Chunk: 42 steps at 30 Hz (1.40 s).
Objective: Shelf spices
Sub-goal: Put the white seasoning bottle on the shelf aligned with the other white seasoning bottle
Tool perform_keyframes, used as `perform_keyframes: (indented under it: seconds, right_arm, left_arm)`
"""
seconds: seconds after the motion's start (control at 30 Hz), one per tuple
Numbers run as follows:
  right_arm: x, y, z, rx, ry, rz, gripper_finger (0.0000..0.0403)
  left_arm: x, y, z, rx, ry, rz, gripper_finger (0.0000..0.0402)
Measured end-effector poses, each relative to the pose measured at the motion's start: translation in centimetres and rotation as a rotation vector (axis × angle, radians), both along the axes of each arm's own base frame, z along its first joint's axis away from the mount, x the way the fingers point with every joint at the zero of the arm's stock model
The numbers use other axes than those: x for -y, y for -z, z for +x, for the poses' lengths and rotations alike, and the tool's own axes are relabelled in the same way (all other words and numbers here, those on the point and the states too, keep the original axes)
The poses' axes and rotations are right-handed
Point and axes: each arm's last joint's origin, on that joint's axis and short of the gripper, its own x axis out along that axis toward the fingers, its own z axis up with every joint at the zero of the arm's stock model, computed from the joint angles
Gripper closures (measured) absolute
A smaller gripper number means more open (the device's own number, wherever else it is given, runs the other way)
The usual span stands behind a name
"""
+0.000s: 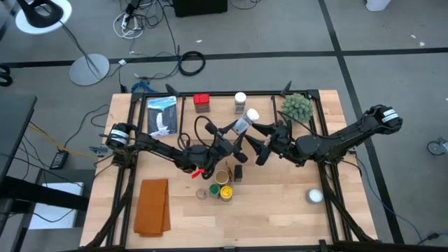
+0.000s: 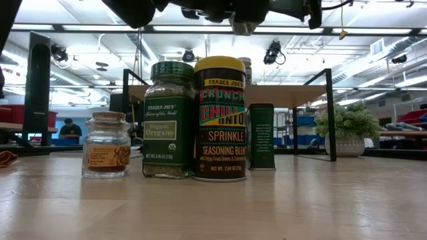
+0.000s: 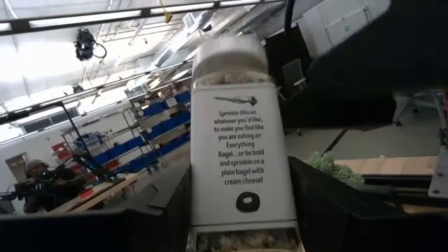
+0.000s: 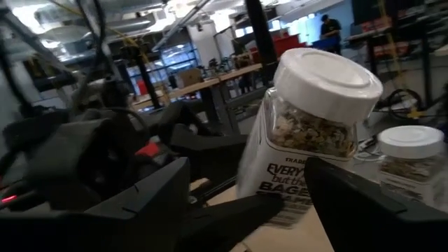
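Left fingers (image 3: 241, 217): closed on the base of the bagel jar (image 3: 238, 133), which is held up off the desk with its white lid away from the wrist; in the high view the left gripper (image 1: 234, 136) is seen mid-desk.
Right fingers (image 4: 241, 189): spread, with the same jar (image 4: 308, 133) just beyond their tips; contact cannot be told. The right gripper (image 1: 260, 137) is seen just beside the jar from the right.
Bagel jar (image 1: 243, 124): tilted, held by the left gripper above the desk, in front of the shelf (image 1: 224, 105).
Shelf: at the back of the desk; a red tin (image 1: 201, 103) and a white-lid jar (image 1: 240, 102) are seen on it from above.
Spices on the desk: a yellow-lid jar (image 1: 225, 192), a green-lid jar (image 1: 214, 190) and a small tan-lid jar (image 1: 201, 193) are grouped near the front, with a dark box (image 1: 238, 172) just behind; in the low view the oregano (image 2: 169, 120) stands touching the chili onion jar (image 2: 219, 120), the small jar (image 2: 107, 145) to one side.
Plant (image 1: 297, 106): at the shelf's right end.
White round object (image 1: 315, 196): alone on the desk, front right.
Orange cloth (image 1: 152, 205): flat on the desk, front left.
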Motion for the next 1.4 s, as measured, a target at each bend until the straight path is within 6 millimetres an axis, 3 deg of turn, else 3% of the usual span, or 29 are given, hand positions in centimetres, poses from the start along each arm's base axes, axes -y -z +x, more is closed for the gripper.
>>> perform_keyframes:
  seconds: [0.7,1.03,1.4]
  right_arm:
    - [-1.8,-1.3,-1.6,0.131,-0.067,0.146,0.012]
    - [-2.4,-1.2,-2.1,0.085,-0.043,0.114,0.0136]
    - [-1.8,-1.0,-1.7,0.065,-0.052,0.096,0.014]
  left_arm:
    - [0.4,-1.1,-0.1,0.055,0.007,0.026,0.0207]
    - [0.3,-1.5,-0.2,0.061,-0.033,0.041,0.0207]
    - [1.2,-1.8,-0.4,0.087,0.043,0.069,0.0208]
